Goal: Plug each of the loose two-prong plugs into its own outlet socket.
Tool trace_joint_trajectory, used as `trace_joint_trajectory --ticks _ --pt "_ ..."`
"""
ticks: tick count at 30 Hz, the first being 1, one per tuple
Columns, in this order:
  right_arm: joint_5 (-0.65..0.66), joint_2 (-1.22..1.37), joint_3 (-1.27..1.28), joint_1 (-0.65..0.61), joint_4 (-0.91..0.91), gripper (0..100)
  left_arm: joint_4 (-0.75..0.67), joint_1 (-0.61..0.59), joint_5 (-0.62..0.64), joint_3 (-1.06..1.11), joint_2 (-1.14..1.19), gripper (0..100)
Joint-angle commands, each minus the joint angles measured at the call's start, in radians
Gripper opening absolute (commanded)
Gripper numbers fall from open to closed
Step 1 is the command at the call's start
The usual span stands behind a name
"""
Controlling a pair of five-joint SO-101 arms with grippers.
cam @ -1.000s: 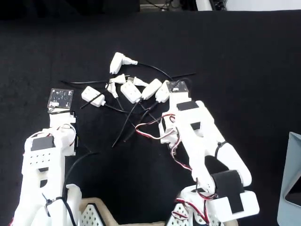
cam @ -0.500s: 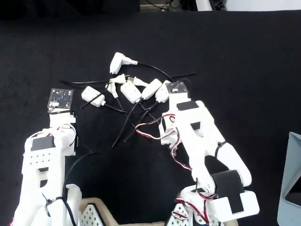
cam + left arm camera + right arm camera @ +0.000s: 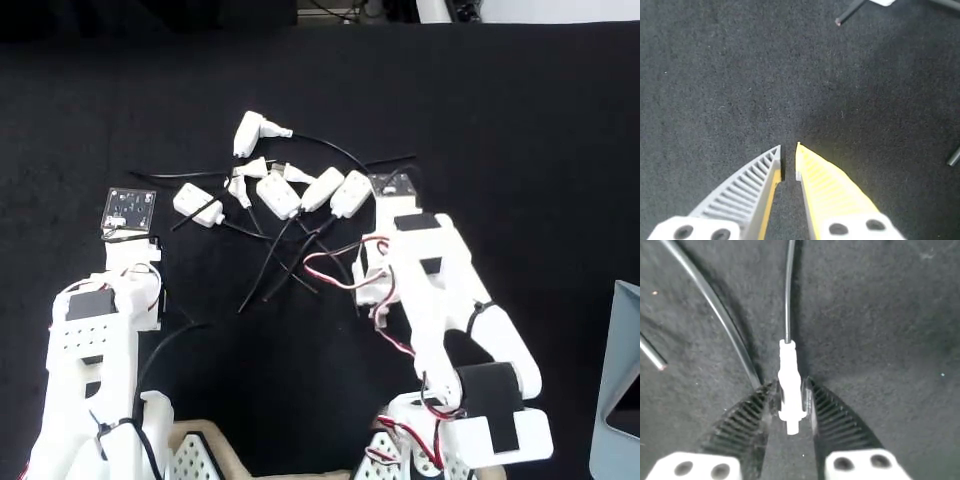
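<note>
While your right hand (image 3: 790,386) pinches the plug (image 3: 789,365) by its body, likely light and rigid, expect drag from the cable (image 3: 788,290) ahead; left hand (image 3: 789,151) is nearly pressed together and empty.

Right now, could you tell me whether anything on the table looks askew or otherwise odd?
Yes: the white plugs and sockets lie in a jumbled heap mid-table, their black cords crossing one another. One plug sits gripped between the right gripper's jaws.

We see 1 black cloth (image 3: 540,120) spread wide. At 4 o'clock in the high view stands a grey-blue object (image 3: 622,390) (cut off by the edge); at 1 o'clock, a white surface (image 3: 560,10) beyond it.
</note>
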Motion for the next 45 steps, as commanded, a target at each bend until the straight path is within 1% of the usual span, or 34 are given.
trace_joint_trajectory --ticks 1,14,15,17,21,25,29,33,37,39,42,45 --pt "0.002 0.002 0.01 -0.034 0.0 6.9 -0.018 -0.007 0.003 -0.007 -0.018 7" --pt "0.002 0.004 0.015 -0.038 0.005 6.6 -0.018 -0.007 0.003 -0.007 -0.018 7" --pt "0.002 0.005 0.013 -0.038 0.008 5.7 -0.018 -0.007 0.003 -0.007 -0.018 7" --pt "0.005 0.004 0.007 -0.038 0.009 0.8 -0.018 -0.007 0.003 -0.007 -0.018 7" --pt "0.008 -0.062 -0.005 -0.041 0.06 1.1 -0.018 -0.007 0.003 -0.007 -0.018 7" --pt "0.008 -0.232 -0.038 -0.041 0.155 1.1 -0.018 -0.007 0.003 -0.007 -0.018 7" --pt "0.008 -0.46 -0.039 -0.044 0.196 1.1 -0.018 0.001 0.003 -0.013 -0.018 6" --pt "0.006 -0.684 -0.015 -0.12 0.227 1.1 -0.017 0.002 0.009 -0.053 -0.018 6" --pt "0.003 -0.891 0.03 -0.219 0.212 1.1 -0.009 0.004 0.012 -0.111 -0.018 6" --pt "0.002 -0.981 0.054 -0.253 0.19 1.1 -0.009 0.005 0.034 -0.14 -0.018 6" --pt "0.002 -1.087 0.096 -0.284 0.147 1.1 -0.008 0.045 0.072 -0.168 -0.035 6" --pt "0.002 -1.165 0.151 -0.313 0.091 1.1 -0.008 0.125 0.101 -0.16 -0.114 6"
